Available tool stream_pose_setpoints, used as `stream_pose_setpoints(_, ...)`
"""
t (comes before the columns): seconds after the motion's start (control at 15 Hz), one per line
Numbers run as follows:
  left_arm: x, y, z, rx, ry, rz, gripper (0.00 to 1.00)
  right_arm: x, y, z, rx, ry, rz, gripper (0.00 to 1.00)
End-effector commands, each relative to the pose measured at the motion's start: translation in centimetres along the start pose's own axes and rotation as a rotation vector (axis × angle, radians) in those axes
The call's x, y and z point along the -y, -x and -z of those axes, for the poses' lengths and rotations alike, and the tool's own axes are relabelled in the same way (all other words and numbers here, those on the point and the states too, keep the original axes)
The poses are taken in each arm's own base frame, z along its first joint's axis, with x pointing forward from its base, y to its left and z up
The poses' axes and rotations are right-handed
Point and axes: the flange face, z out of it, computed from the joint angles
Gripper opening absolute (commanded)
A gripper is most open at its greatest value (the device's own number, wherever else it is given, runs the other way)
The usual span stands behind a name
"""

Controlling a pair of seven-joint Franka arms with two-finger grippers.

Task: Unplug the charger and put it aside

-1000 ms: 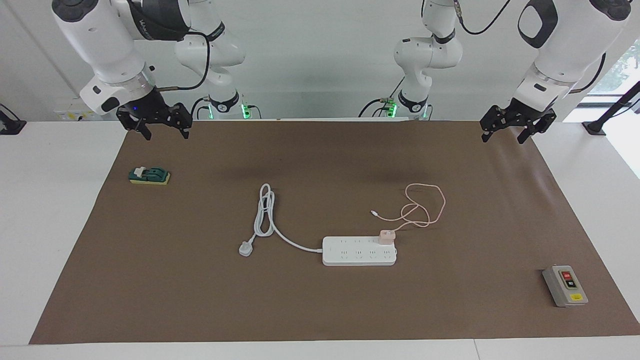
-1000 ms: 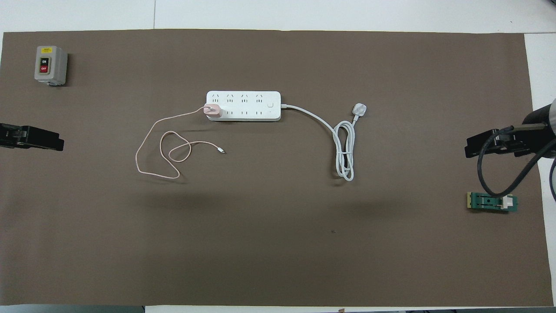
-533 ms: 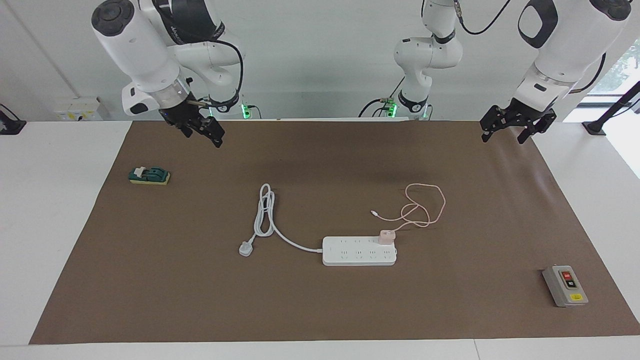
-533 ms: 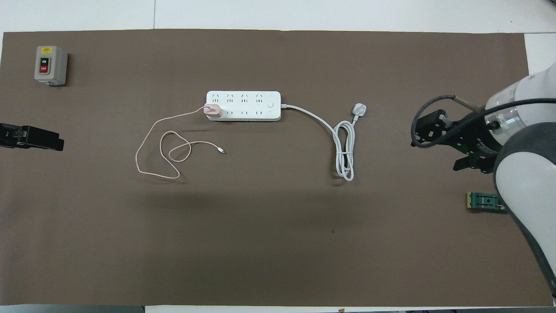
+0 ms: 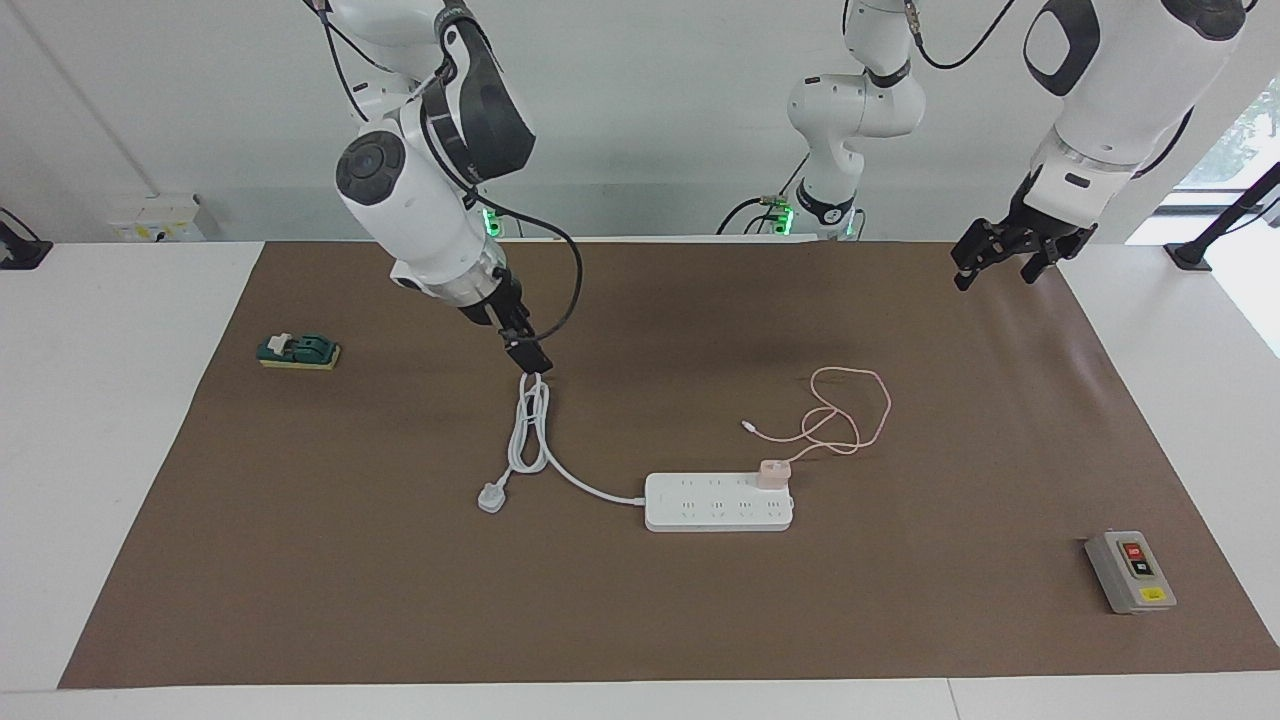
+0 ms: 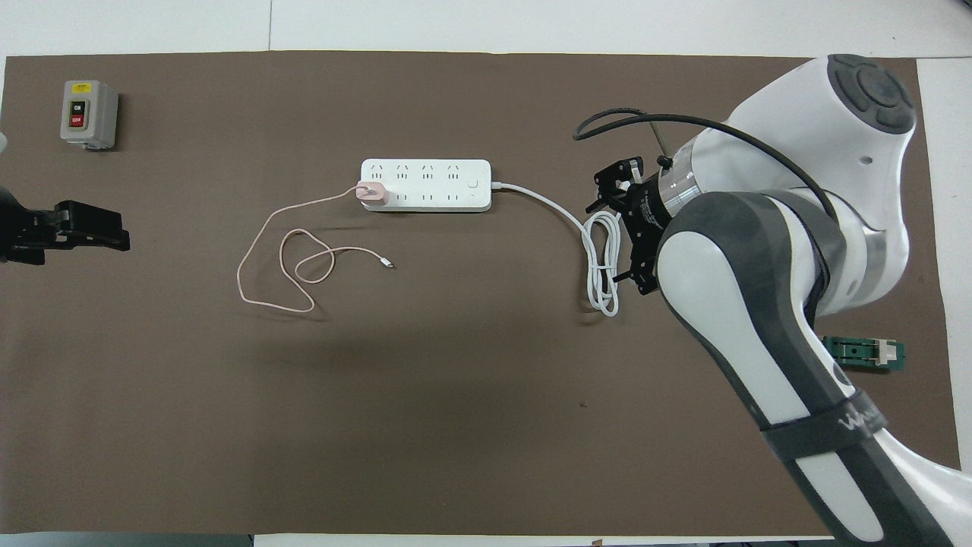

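Note:
The charger (image 5: 773, 472), a small pale pink cube, is plugged into the white power strip (image 5: 718, 501) at the end toward the left arm. Its thin pink cable (image 5: 852, 408) lies looped on the mat nearer to the robots. Both also show in the overhead view: the charger (image 6: 372, 194), the strip (image 6: 437, 184) and the cable (image 6: 277, 258). My right gripper (image 5: 530, 358) (image 6: 612, 237) hangs open and empty over the strip's coiled white cord (image 5: 530, 420), well away from the charger. My left gripper (image 5: 992, 276) (image 6: 114, 235) is open and empty, waiting above the mat's edge.
A grey box with red and black buttons (image 5: 1130, 572) (image 6: 89, 114) stands at the left arm's end. A small green part on a yellow base (image 5: 298, 351) (image 6: 866, 353) lies at the right arm's end. The cord's white plug (image 5: 490, 497) lies beside the coil.
My right arm has swung in from the right arm's end of the table and lowered over the coiled white cord. My left gripper has shifted slightly. The charger has not moved.

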Motion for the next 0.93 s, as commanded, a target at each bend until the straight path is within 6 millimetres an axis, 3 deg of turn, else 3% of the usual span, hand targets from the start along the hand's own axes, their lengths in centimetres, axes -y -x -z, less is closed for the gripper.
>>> stream_pose_setpoints(0.0,-2.4,0.5,0.3,-0.029,-0.002,0.215,1.00,3.3,1.3,-2.6,0.053,-0.017,-0.204,1.00)
stream_pose_setpoints(0.13,-3.9,0.8,0.2,-0.027,0.006,0.406,1.00,6.9,1.2,-5.4,0.102,-0.010,-0.304,1.00)
stream_pose_setpoints(0.27,-5.5,1.0,-0.1,-0.026,0.011,0.545,1.00,8.4,1.7,-9.2,0.093,-0.005,-0.357,1.00)
stream_pose_setpoints(0.4,-7.8,1.5,-1.1,-0.007,-0.002,0.692,1.00,10.3,2.0,-11.2,0.099,-0.032,-0.359,1.00)
stream_pose_setpoints(0.53,-10.6,1.5,-3.2,0.017,-0.029,0.852,1.00,11.7,1.6,-12.7,0.091,-0.059,-0.351,1.00)
stream_pose_setpoints(0.67,-12.8,0.3,-4.3,0.043,0.026,0.986,1.00,12.6,2.8,-14.9,0.087,-0.071,-0.311,1.00)
stream_pose_setpoints(0.8,-16.0,-0.8,-6.9,0.066,0.012,1.034,1.00,13.1,3.9,-16.7,0.082,-0.081,-0.261,1.00)
stream_pose_setpoints(0.87,-17.9,-1.4,-9.2,0.072,-0.009,1.067,1.00,13.3,4.1,-17.1,0.072,-0.101,-0.175,1.00)
